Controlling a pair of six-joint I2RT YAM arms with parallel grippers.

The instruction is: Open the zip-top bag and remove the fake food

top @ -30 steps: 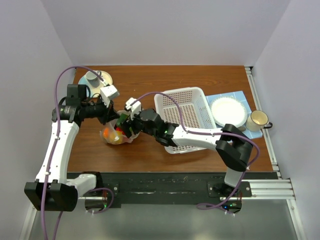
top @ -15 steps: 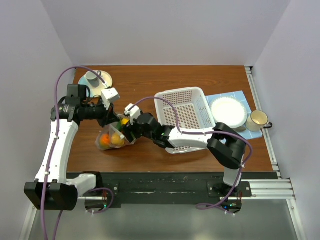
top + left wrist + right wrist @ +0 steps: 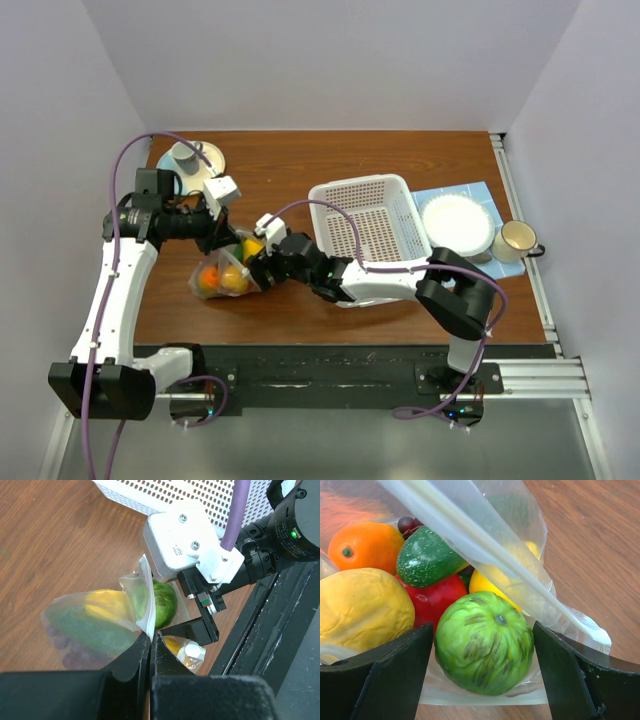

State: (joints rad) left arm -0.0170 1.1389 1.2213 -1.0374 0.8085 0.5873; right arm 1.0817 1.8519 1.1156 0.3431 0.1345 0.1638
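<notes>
Right wrist view: with zip-top bag [image 3: 90, 625] lip clamped in left gripper [image 3: 150, 642], close wide right gripper [image 3: 480, 677] squarely around green fruit [image 3: 485, 642] inside

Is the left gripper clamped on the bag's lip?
Yes, the left wrist view shows the left gripper shut on the bag at its upturned lip.

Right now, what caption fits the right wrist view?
Open jaws flank a striped green plastic fruit in the mouth of a clear soft plastic bag.
</notes>
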